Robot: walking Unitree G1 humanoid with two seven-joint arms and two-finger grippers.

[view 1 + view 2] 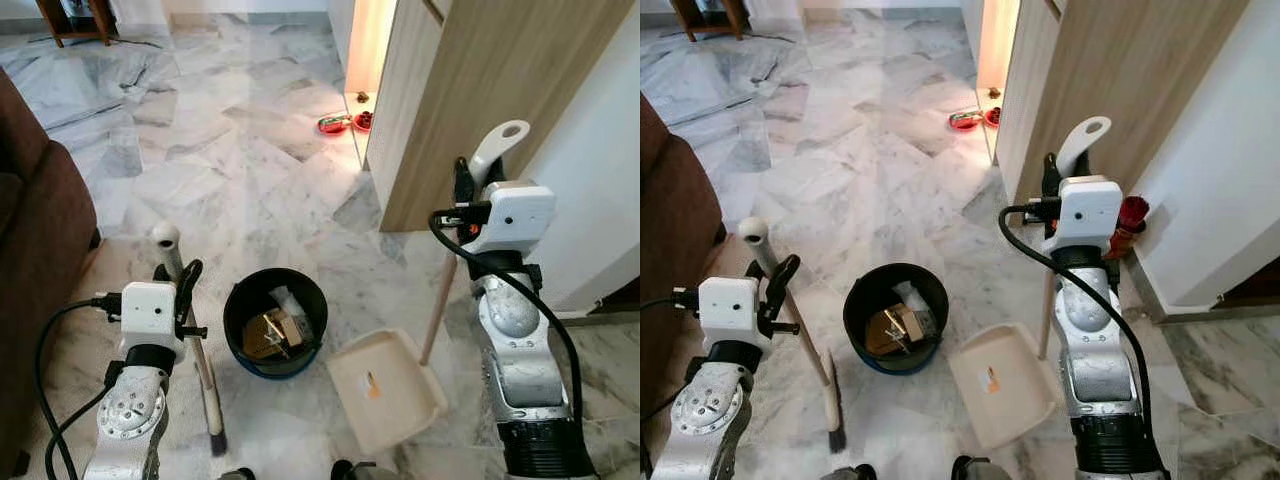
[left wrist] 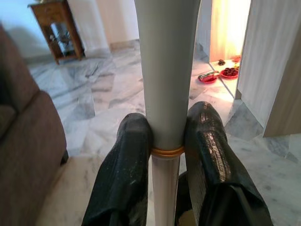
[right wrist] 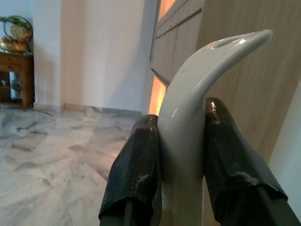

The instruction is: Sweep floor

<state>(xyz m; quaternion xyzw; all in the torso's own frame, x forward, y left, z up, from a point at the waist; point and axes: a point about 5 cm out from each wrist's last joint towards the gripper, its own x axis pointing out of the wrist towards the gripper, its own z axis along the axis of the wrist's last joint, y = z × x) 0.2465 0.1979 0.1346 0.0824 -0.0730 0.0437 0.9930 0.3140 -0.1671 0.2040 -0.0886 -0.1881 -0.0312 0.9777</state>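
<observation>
My left gripper (image 1: pixel 178 283) is shut on the grey handle of a broom (image 1: pixel 198 350), whose dark bristle head rests on the marble floor (image 1: pixel 220 160) in front of me. In the left wrist view both black fingers (image 2: pixel 127 160) press the broom handle (image 2: pixel 167 80). My right gripper (image 1: pixel 472 182) is shut on the white curved grip of a dustpan handle (image 1: pixel 497 145). The cream dustpan (image 1: pixel 385 388) lies on the floor with a small orange scrap in it. A black bin (image 1: pixel 275 320) holding brown and white rubbish stands between broom and dustpan.
A brown sofa (image 1: pixel 35 230) lines the left side. A wooden cabinet (image 1: pixel 470 90) and a white wall (image 1: pixel 600 170) stand to the right, close to my right arm. Red dishes (image 1: pixel 345 123) sit by the lit doorway. A wooden side table (image 2: pixel 56 26) stands far back.
</observation>
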